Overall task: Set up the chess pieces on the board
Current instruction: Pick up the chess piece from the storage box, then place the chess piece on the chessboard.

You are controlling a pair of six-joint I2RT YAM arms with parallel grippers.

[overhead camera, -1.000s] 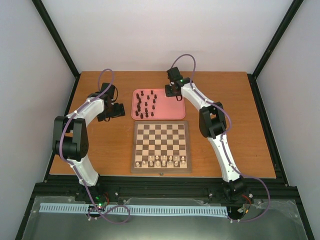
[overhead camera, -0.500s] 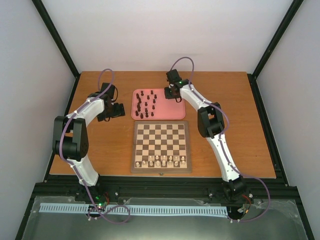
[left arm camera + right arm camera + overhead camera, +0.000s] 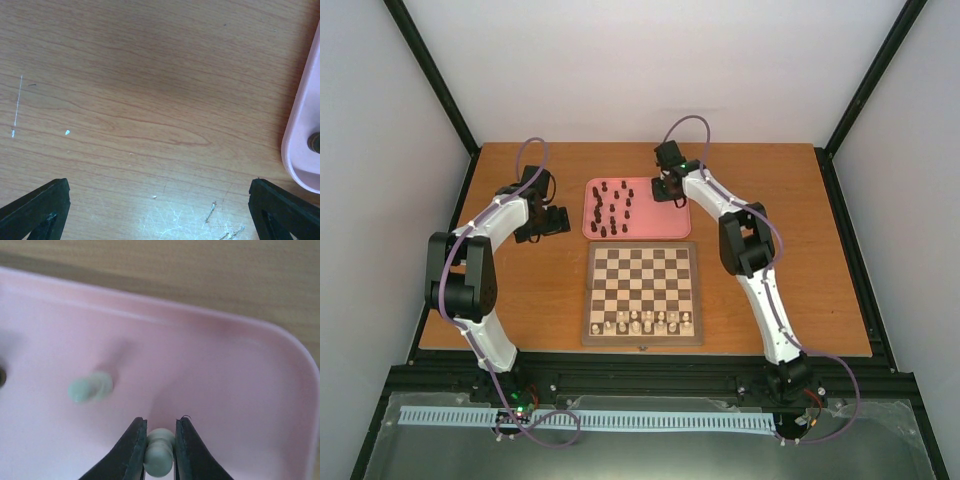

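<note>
over the pink tray (image 3: 240, 390), at its far right corner, the right gripper (image 3: 160, 440) is pressed in on a pale chess piece (image 3: 159, 457), fingers either side of its rounded top, so it is pinching that piece. the piece is low in the tray, and whether its base is off the tray floor cannot be told.

judgement on handling: small, light, stiff and smooth. the rounded head could slip or twist out of a loose pinch, and the narrow base would tip easily when set down. the neck just under the head looks like the best place to hold it, about where the fingers are now, and it should stay vertical.

just left of the held piece in the same tray is a second pale piece (image 3: 90, 386), apart from the fingers. it is blurred, so upright or lying cannot be told. the left half of the tray holds a cluster of dark brown pieces (image 3: 610, 208), standing, well apart from the gripper.

on the near side of the tray, just beside it, lies the board (image 3: 590, 295). cream-white pieces (image 3: 645, 320) stand on the rows farthest from the tray, and the rows nearest the tray are bare, so by judgement all the dark pieces are yet to be placed.

left of the tray, the left gripper (image 3: 159, 190) has its jaws spread with nothing between them, over the table (image 3: 150, 75), and the tray's edge shows at the right of its view.
</note>
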